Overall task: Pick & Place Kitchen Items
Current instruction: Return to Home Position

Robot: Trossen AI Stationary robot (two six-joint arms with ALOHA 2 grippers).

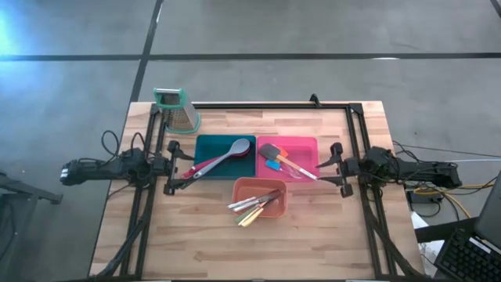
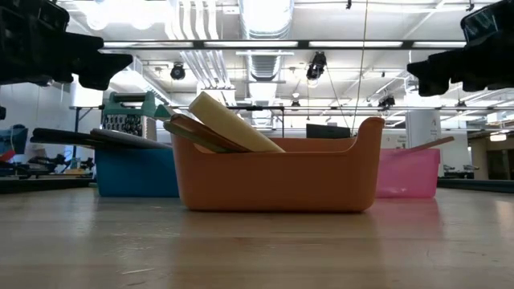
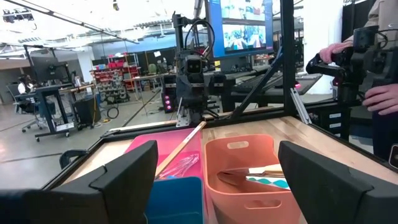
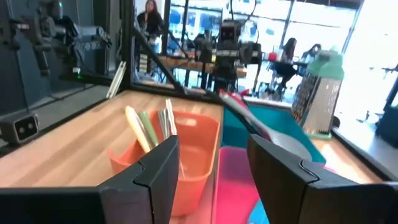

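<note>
Utensils lie in three trays mid-table. The blue tray (image 1: 225,156) holds a grey spoon (image 1: 235,150) and a red one (image 1: 200,168), their handles over its left rim. The pink tray (image 1: 288,157) holds small spatulas (image 1: 274,157), one handle (image 1: 305,172) sticking over its right rim. The orange tray (image 1: 261,199) holds pastel-handled knives (image 1: 254,205) leaning on its left wall. My left gripper (image 1: 186,167) hovers open at the blue tray's left, above the table. My right gripper (image 1: 322,166) hovers open at the pink tray's right.
A metal box grater with a teal top (image 1: 178,110) stands near the far-left corner, behind the blue tray. A black frame (image 1: 270,105) runs along the far edge and both sides. Bare wood lies in front of the orange tray. A person's hands (image 3: 379,93) show beyond the table.
</note>
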